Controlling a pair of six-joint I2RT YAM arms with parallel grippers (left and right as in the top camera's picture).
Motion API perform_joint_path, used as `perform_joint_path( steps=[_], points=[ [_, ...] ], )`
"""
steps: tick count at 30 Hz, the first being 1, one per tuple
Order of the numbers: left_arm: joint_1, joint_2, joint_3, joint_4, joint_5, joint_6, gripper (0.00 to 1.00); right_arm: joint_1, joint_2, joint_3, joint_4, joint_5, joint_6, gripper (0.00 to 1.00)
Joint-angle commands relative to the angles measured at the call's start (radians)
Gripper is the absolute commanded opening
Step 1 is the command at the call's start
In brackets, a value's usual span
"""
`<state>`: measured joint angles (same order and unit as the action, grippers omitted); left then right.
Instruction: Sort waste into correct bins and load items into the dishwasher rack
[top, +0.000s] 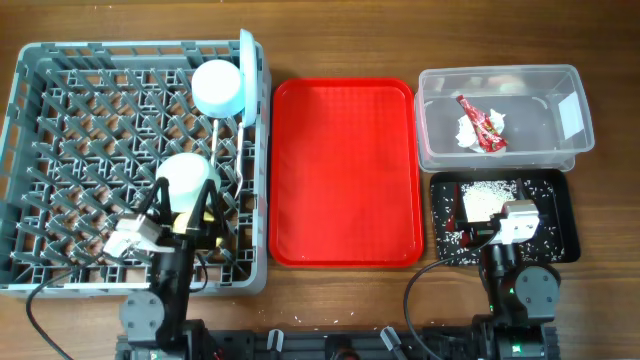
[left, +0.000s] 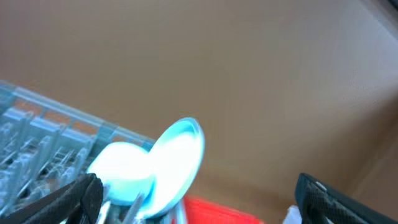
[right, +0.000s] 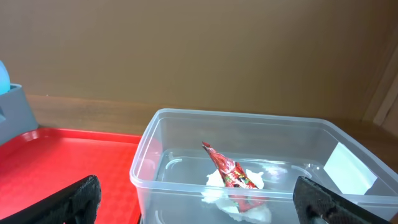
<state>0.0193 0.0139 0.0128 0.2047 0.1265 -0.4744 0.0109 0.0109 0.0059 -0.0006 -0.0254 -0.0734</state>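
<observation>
Left end effector (left: 198, 191) and right end effector (right: 196, 199) gape wide, empty; white label (right: 349, 165) on clear tub (right: 144, 177) unreadable.

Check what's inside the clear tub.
The clear tub holds a red wrapper lying across a crumpled white napkin. The part of the napkin beneath the wrapper, and the tub floor under both, are covered and cannot be seen.
</observation>
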Motion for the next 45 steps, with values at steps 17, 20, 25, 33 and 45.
perform_joint_path(
  steps=[17,20,25,33,45],
  points=[
    [-0.018,-0.011,-0.007,-0.281,-0.093,0.33,1.0,0.004,-0.007,-0.001,0.003,-0.012,-0.005,1.0],
    [-0.018,-0.011,-0.007,-0.28,-0.093,0.329,1.0,0.004,-0.007,-0.001,0.003,-0.013,-0.005,1.0],
    [-0.018,-0.01,-0.007,-0.28,-0.093,0.329,1.0,0.004,-0.007,-0.001,0.003,-0.012,-0.005,1.0],
    [-0.018,-0.009,-0.007,-0.28,-0.093,0.329,1.0,0.004,-0.007,-0.001,0.003,-0.012,-0.005,1.0],
    [-0.018,-0.009,-0.007,-0.28,-0.093,0.329,1.0,0.004,-0.007,-0.001,0.003,-0.013,-0.005,1.0]
  ],
)
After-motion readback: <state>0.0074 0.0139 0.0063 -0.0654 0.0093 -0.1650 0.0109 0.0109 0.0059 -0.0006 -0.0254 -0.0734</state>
